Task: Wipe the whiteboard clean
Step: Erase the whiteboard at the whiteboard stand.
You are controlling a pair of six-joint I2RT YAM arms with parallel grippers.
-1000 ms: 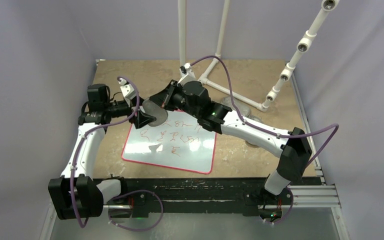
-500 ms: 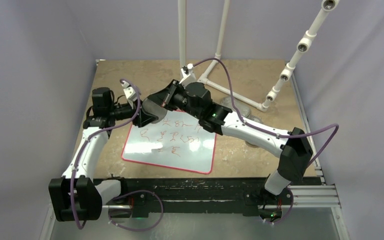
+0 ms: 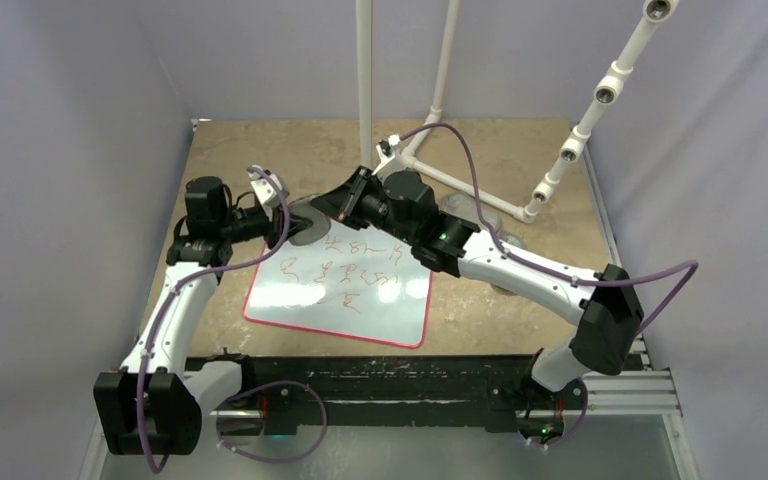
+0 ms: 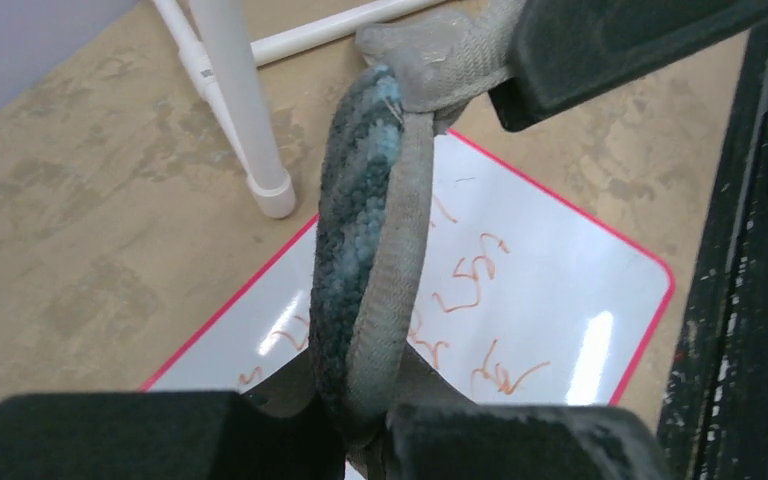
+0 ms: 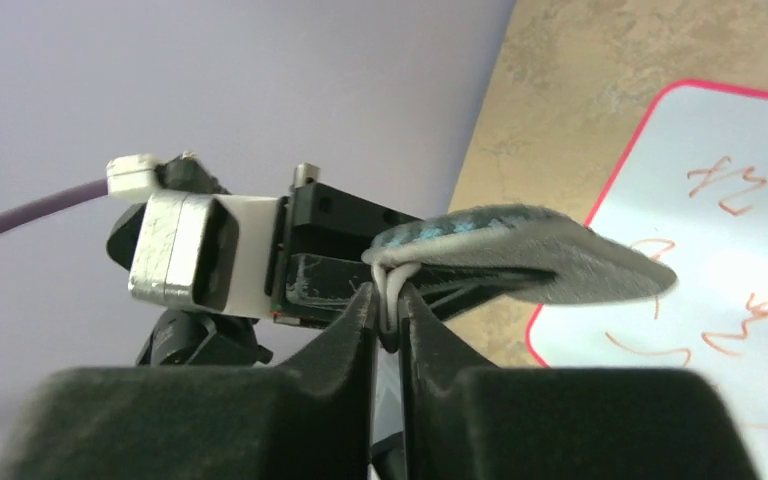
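Observation:
The whiteboard [image 3: 360, 300] lies flat on the tan table with red scribbles on its far half; it also shows in the left wrist view [image 4: 550, 300] and the right wrist view [image 5: 730, 250]. A grey oval pad [image 3: 307, 222] with a blue-grey knitted face [image 4: 355, 250] hangs in the air over the board's far left corner. My left gripper [image 3: 288, 222] [image 4: 380, 415] is shut on one end of it. My right gripper [image 3: 336, 207] [image 5: 388, 310] pinches a thin white loop at the pad's [image 5: 530, 255] other end, its jaws close together.
A white pipe frame [image 3: 364, 70] stands on the table behind the board, one foot [image 4: 272, 195] near the board's far edge. Another grey pad [image 3: 460, 207] lies behind my right arm. A black rail [image 3: 390, 380] runs along the near edge.
My left gripper has closed on the pad that the right gripper was holding. The right gripper shifted slightly toward me, and the left gripper has hardly moved.

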